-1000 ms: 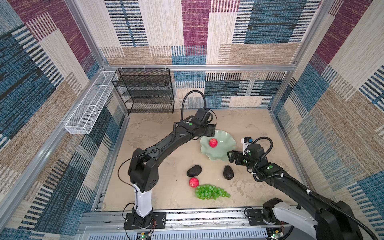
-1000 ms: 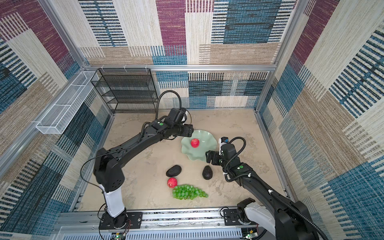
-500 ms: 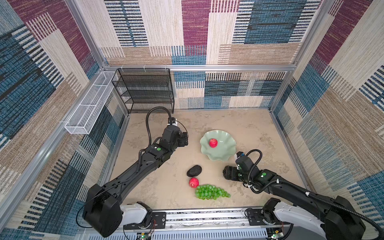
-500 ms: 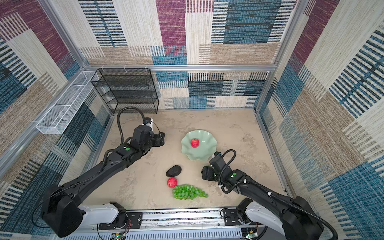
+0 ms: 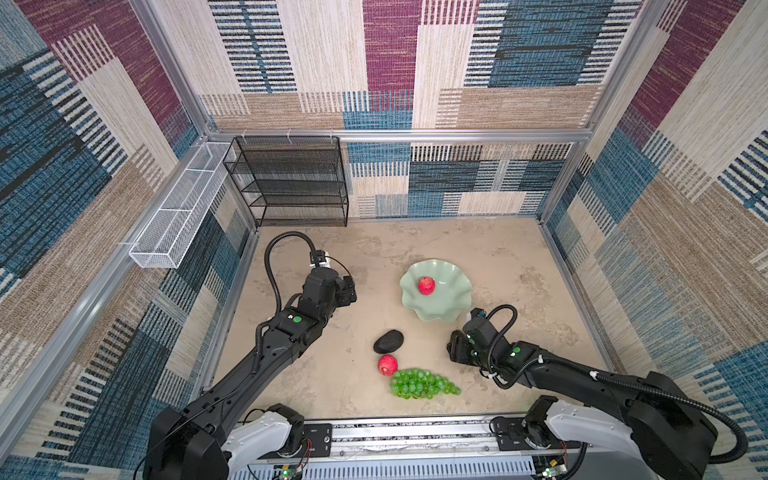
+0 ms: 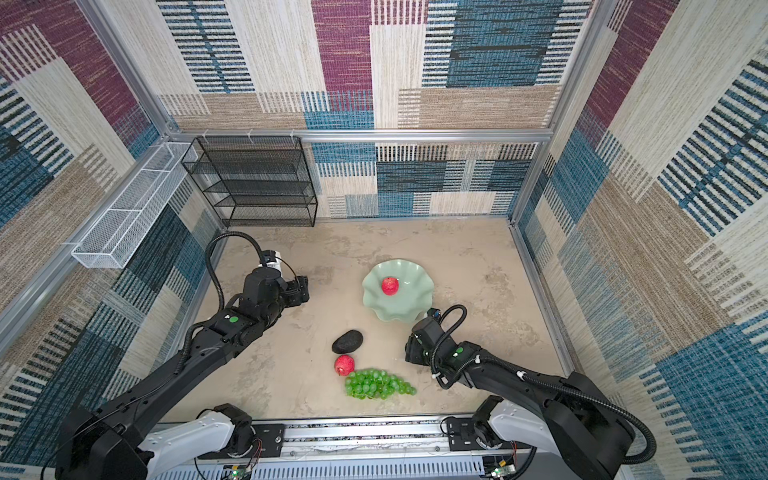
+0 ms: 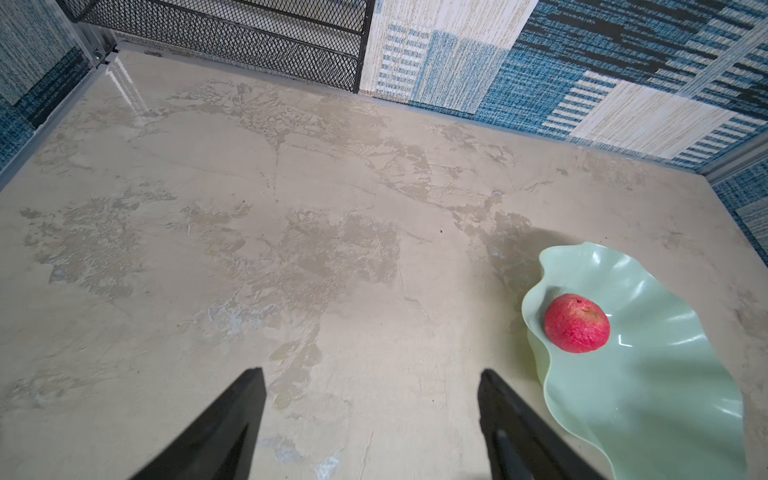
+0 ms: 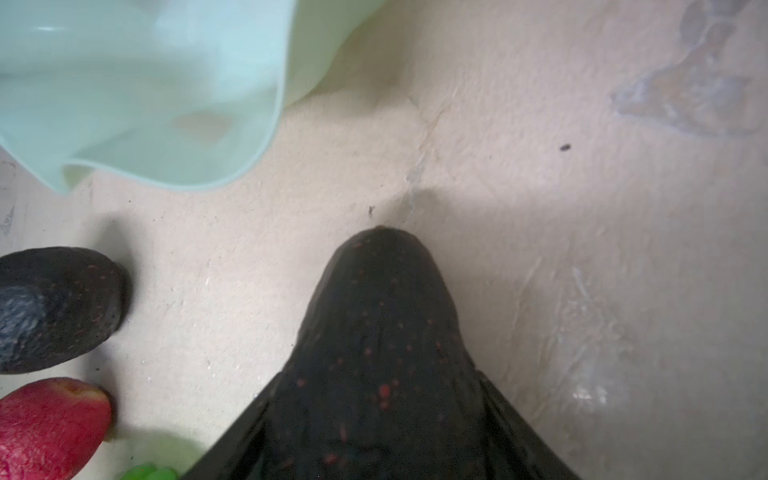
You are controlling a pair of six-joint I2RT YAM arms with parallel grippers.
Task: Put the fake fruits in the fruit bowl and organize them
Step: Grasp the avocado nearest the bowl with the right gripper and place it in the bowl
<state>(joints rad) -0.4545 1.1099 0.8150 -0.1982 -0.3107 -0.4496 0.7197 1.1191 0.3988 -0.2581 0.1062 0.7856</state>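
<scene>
1. A robot test cell in a lab, not a home; an aluminium frame (image 5: 399,135) boxes the space in;
2. Wall panels (image 5: 498,62) of patchwork woven fabric line every side;
3. The left arm (image 5: 270,353) and right arm (image 5: 582,378) stand on a metal rail (image 5: 407,434) along the front edge;
4. The furnishings are bare props: a black mesh shelf (image 5: 291,183); a white wire basket (image 5: 178,212); a stone-look table (image 5: 415,241).

Two apples (image 5: 426,285) (image 5: 387,364), two avocados (image 5: 388,341) (image 8: 382,353), one grape bunch (image 5: 422,384), one bowl (image 5: 448,300), one rack (image 5: 291,183), one basket (image 5: 178,208)

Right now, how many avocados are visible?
2. One avocado lies on the table beside a red apple; the second avocado sits between the fingers of the right gripper, seen only from its wrist.
</scene>
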